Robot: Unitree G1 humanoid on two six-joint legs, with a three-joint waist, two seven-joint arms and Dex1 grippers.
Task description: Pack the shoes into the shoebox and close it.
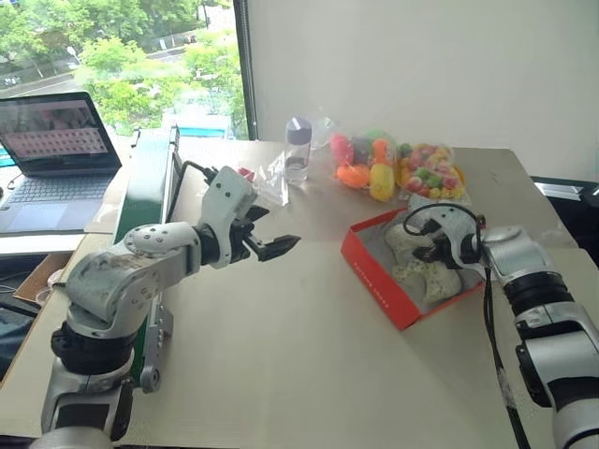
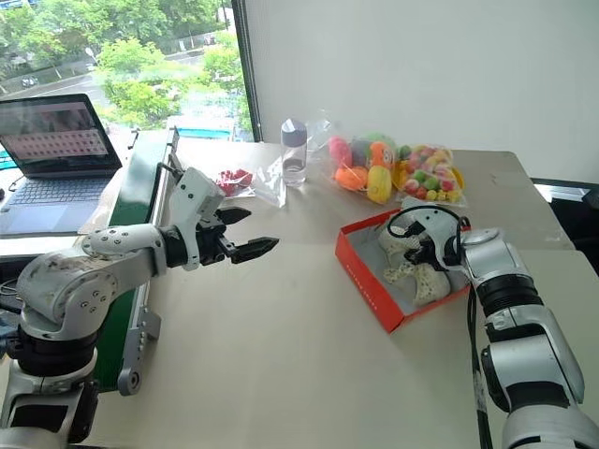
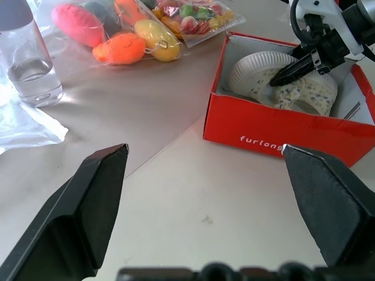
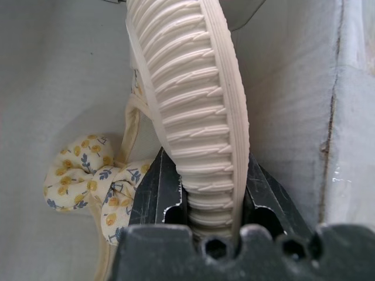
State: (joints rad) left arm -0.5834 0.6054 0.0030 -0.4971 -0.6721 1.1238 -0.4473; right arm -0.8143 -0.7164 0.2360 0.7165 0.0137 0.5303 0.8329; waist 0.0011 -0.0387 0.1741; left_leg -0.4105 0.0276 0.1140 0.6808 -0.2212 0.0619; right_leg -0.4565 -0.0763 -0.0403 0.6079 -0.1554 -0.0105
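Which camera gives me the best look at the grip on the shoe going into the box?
The right wrist view: the right end effector is shut on the shoe, its ribbed sole edge clamped between both fingers. The left wrist view shows the shoe inside the shoebox from farther off. Both eye views show it small, partly behind the arm.

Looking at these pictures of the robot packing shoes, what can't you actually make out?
- Shoebox lid: I cannot make it out; the right arm covers the box's far side in the head views.
- Shoe held in the right gripper: right wrist view shows just its ribbed sole.
- Box lettering: cut off by the left gripper in the left wrist view.
- Laptop screen: too small.
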